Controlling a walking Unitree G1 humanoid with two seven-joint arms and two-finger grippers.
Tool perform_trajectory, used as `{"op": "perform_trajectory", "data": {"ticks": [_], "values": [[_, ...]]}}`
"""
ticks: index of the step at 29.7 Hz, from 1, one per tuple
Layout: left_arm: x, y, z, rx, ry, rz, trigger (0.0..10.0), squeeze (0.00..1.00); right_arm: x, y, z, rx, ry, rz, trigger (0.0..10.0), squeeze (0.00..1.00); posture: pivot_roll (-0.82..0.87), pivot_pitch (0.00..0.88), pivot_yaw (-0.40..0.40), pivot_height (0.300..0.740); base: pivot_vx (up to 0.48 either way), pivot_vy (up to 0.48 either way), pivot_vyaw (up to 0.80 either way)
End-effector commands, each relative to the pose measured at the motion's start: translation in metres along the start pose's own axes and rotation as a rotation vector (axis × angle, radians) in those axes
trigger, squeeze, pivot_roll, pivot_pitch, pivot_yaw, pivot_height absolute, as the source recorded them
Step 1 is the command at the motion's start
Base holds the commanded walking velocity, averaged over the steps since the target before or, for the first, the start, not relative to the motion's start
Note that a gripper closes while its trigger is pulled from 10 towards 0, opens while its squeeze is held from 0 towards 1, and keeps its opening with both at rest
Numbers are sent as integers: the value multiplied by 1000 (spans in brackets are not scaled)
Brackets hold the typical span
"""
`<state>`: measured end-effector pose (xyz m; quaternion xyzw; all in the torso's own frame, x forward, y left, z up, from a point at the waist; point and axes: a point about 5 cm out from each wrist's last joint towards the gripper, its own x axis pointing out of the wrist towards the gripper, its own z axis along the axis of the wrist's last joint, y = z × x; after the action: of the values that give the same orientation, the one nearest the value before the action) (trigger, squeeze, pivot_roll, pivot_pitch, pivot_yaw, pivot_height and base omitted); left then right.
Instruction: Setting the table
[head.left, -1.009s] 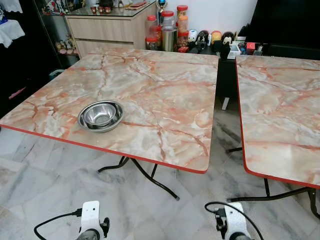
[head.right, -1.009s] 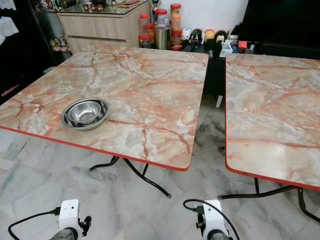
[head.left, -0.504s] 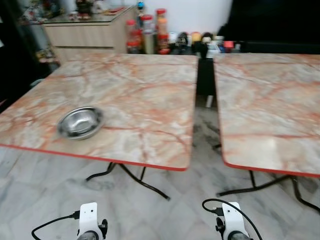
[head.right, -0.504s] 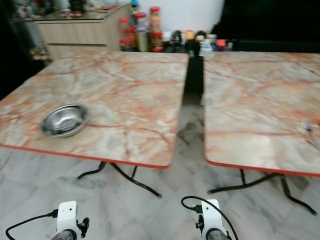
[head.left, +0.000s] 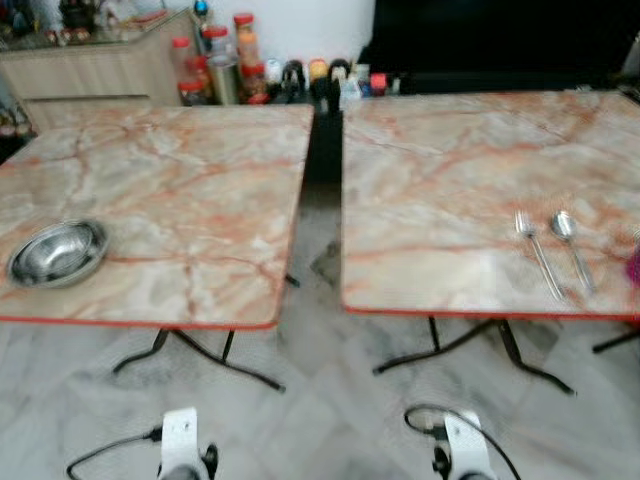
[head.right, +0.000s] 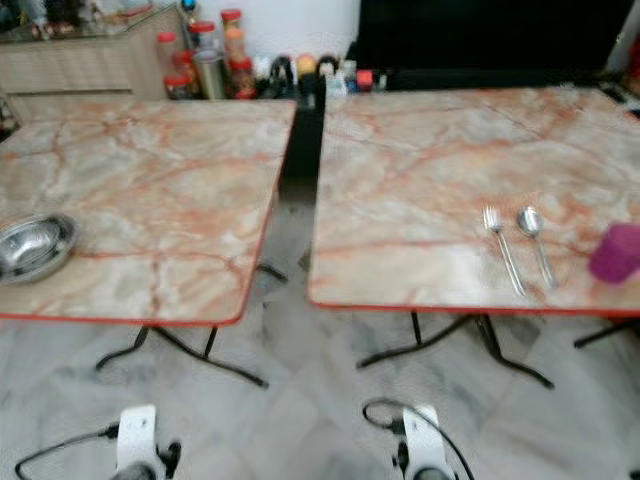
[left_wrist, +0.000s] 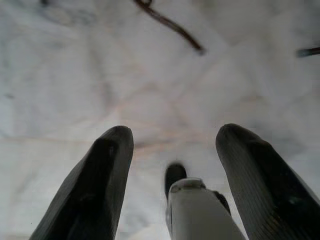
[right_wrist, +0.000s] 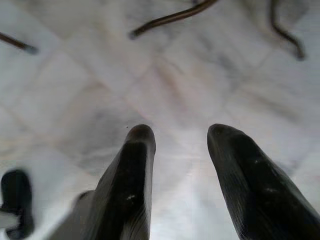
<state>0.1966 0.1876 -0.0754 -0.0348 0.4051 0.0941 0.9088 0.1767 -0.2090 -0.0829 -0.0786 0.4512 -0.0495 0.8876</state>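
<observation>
Two marble-patterned folding tables stand side by side. A steel bowl (head.left: 56, 252) sits near the front left of the left table (head.left: 190, 170). A fork (head.left: 538, 252) and a spoon (head.left: 570, 240) lie side by side near the front right of the right table (head.left: 450, 160), with a purple cup (head.right: 616, 252) just right of them. Both arms hang low over the floor. My left gripper (left_wrist: 172, 145) is open and holds nothing. My right gripper (right_wrist: 180, 145) is open as well, above bare tiles.
A dark gap (head.left: 322, 150) separates the two tables. Jars and small items (head.left: 240, 70) crowd the back by a wooden cabinet (head.left: 90, 70). Black folding legs (head.left: 200, 355) splay under each table over the pale marble floor (head.left: 320, 400).
The camera has swung to the right: the bowl has slid toward the left edge, and the fork, spoon and purple cup on the right table have come into view. Both arms still hang low.
</observation>
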Motion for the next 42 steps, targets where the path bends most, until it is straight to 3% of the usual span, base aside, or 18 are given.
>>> {"op": "perform_trajectory", "data": {"ticks": [1,6,15,17,24,42], "values": [[0,12,-1,1,3,28,10000,0,1,8,5,16,-12,13,10000,0,-53,0,36,740,0,-345,0],[-1,13,-3,14,15,30,10000,0,1,15,10,33,-46,53,10000,0,-55,0,39,740,0,-343,0],[-1,14,-3,17,21,37,10000,0,1,24,16,-21,-67,103,10000,0,-49,0,34,740,0,-323,308],[-1,16,-4,15,21,41,10000,0,1,22,14,28,-46,77,10000,0,-40,0,31,740,0,-317,0],[-1,18,-4,13,21,47,10000,0,2,16,13,72,-39,44,10000,0,-34,0,30,740,0,-318,0],[-1,19,-4,-16,19,55,10000,0,-1,7,-1,98,-30,9,10000,0,-33,0,27,740,0,-264,0]]}}
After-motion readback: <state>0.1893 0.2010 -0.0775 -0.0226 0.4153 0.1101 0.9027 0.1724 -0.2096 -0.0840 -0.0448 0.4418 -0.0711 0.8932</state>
